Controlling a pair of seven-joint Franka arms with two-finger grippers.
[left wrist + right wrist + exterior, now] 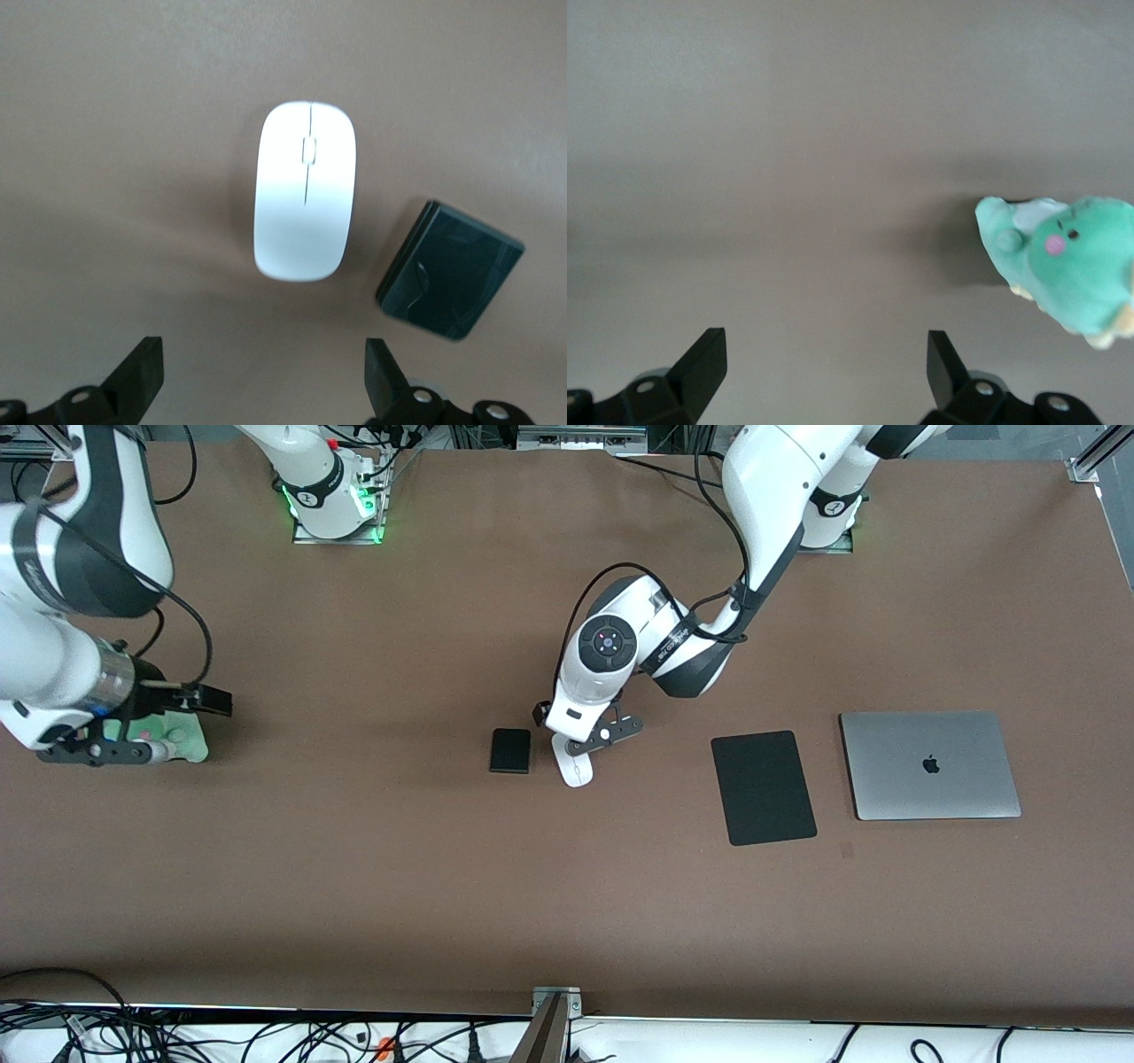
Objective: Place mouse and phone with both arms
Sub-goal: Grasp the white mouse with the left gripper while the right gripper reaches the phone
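Note:
The white mouse (576, 770) lies on the brown table near its middle, with the small black phone (511, 750) beside it toward the right arm's end. My left gripper (580, 731) hangs open and empty well above the mouse. In the left wrist view the mouse (306, 190) and the phone (452, 270) lie ahead of the open left gripper (263, 372), which touches neither. My right gripper (97, 753) is open and empty at the right arm's end of the table, beside a green plush toy (173, 740). It also shows open in the right wrist view (824, 367).
A flat black mouse pad (764, 786) and a closed grey laptop (930, 764) lie toward the left arm's end of the table. The green plush toy (1063, 266) shows in the right wrist view, apart from the fingers.

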